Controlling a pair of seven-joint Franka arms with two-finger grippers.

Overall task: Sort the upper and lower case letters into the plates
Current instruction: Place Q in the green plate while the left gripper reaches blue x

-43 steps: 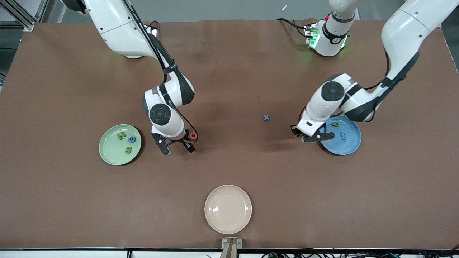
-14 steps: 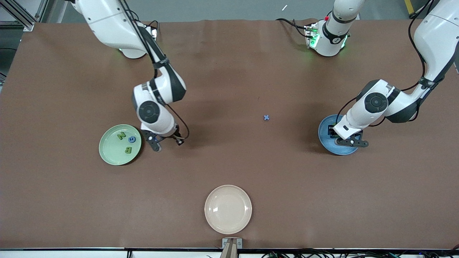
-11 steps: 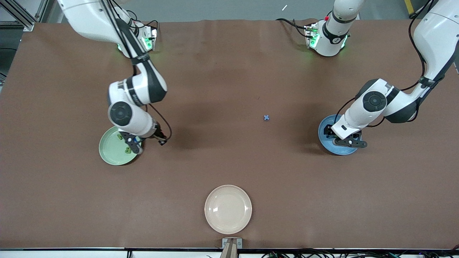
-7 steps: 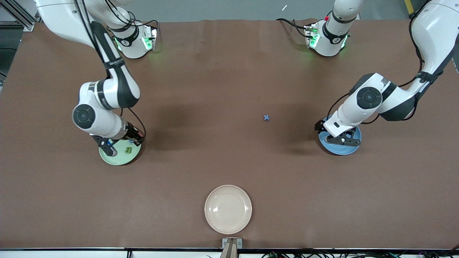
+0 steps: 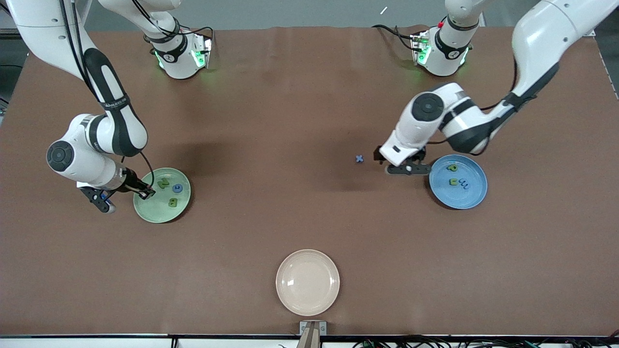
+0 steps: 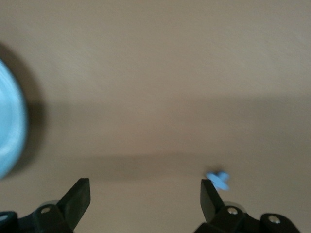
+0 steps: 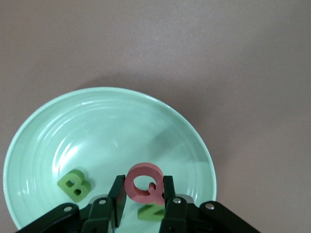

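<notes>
Left tool [image 5: 408, 168] hangs between blue x [image 5: 359, 158] and blue plate [image 5: 476, 195].

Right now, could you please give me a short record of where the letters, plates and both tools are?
mint green plate: holds green N, blue G, green B
sky blue plate: holds three small letters
blue x: loose on the table, between the two plates
right tool: shut on pink Q, over the mint green plate's rim
left tool: open, empty, between the blue x and the sky blue plate
cream plate: empty
</notes>
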